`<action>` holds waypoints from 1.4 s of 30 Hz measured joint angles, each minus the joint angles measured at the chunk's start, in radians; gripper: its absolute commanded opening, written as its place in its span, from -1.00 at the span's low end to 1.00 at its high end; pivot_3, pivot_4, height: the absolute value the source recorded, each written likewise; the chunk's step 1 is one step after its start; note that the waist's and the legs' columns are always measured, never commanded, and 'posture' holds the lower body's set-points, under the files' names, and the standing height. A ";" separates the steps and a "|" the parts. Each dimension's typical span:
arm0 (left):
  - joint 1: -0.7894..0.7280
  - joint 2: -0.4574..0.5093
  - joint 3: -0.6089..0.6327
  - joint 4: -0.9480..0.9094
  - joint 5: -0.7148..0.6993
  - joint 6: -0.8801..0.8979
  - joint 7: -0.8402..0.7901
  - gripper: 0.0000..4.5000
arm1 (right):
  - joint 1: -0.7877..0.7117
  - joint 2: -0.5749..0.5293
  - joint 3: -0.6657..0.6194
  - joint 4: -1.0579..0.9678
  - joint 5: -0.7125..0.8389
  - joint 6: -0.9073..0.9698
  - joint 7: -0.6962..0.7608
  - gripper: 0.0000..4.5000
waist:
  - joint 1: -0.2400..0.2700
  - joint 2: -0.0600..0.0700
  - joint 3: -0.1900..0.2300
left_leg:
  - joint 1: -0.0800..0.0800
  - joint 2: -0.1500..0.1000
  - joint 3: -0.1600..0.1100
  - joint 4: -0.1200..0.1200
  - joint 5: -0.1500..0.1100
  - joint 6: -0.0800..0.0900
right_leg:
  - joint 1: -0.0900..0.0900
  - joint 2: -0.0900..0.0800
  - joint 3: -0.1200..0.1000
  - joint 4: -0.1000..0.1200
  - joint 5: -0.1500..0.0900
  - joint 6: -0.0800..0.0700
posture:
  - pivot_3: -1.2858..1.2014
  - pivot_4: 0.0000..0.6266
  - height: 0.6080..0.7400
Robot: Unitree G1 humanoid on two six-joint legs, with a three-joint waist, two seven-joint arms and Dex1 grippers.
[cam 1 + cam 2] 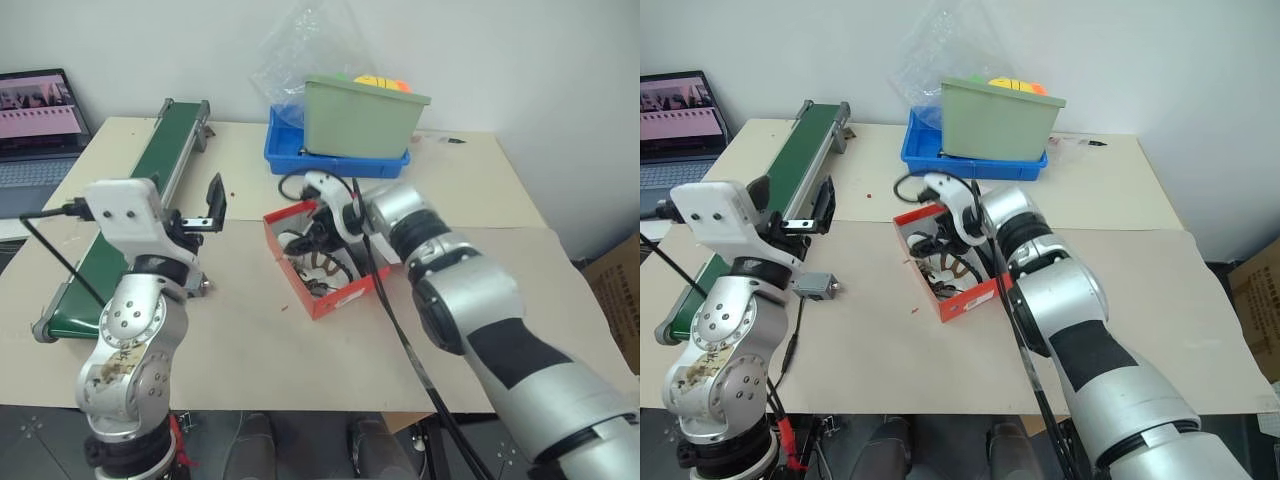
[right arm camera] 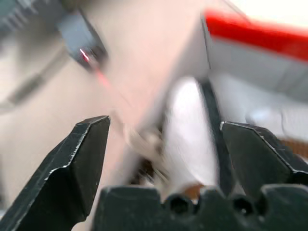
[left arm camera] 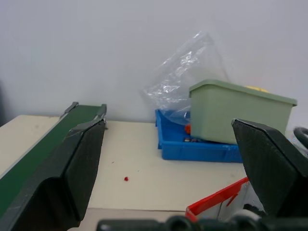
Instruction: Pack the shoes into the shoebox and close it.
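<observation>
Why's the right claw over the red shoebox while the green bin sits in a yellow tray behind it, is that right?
Nearly. The tray under the green bin is blue, not yellow, as the left eye view shows. The rest stands: the right claw is over the red shoebox, with the bin behind.

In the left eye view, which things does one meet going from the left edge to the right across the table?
Laptop → green conveyor belt → left pincer → red shoebox → cardboard carton on the floor.
</observation>
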State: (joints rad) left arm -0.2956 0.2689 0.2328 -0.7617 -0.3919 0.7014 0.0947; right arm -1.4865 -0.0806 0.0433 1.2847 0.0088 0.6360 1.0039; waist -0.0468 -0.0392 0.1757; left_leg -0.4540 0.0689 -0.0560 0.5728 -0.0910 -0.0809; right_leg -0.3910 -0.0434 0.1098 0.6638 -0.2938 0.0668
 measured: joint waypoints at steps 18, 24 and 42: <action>-0.073 0.287 -0.052 0.155 -0.203 0.123 -0.429 1.00 | 0.575 -0.534 0.006 -1.091 0.180 0.080 0.225 0.62 | 0.002 0.009 0.006 | -0.005 0.000 -0.001 0.000 0.000 0.000 | -0.005 0.000 0.000 0.001 -0.001 0.001 | 0.03 -0.52 1.00; -0.193 0.319 -0.119 0.266 -0.239 0.128 -0.572 1.00 | 0.828 -0.644 -0.060 -1.311 0.242 0.163 0.171 -0.29 | 0.001 0.009 0.006 | -0.003 0.000 0.000 0.002 0.000 0.000 | -0.002 0.000 0.001 0.000 -0.001 0.001 | 0.03 -0.52 1.00; -0.223 0.457 -0.157 0.280 -0.300 0.228 -0.732 1.00 | 1.053 -0.295 -0.165 -0.914 0.231 -0.174 -0.303 -0.98 | -0.014 0.009 0.007 | 0.000 0.000 0.000 0.002 0.000 0.001 | 0.001 0.000 0.001 0.000 -0.003 0.003 | 0.03 -0.52 1.00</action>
State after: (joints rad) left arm -0.5187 0.7258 0.0758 -0.4814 -0.6921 0.9299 -0.6369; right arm -0.4332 -0.3756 -0.1216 0.3706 0.2400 0.4624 0.7008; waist -0.0604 -0.0303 0.1822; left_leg -0.4540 0.0684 -0.0560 0.5751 -0.0910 -0.0802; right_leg -0.3895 -0.0438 0.1112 0.6642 -0.2964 0.0697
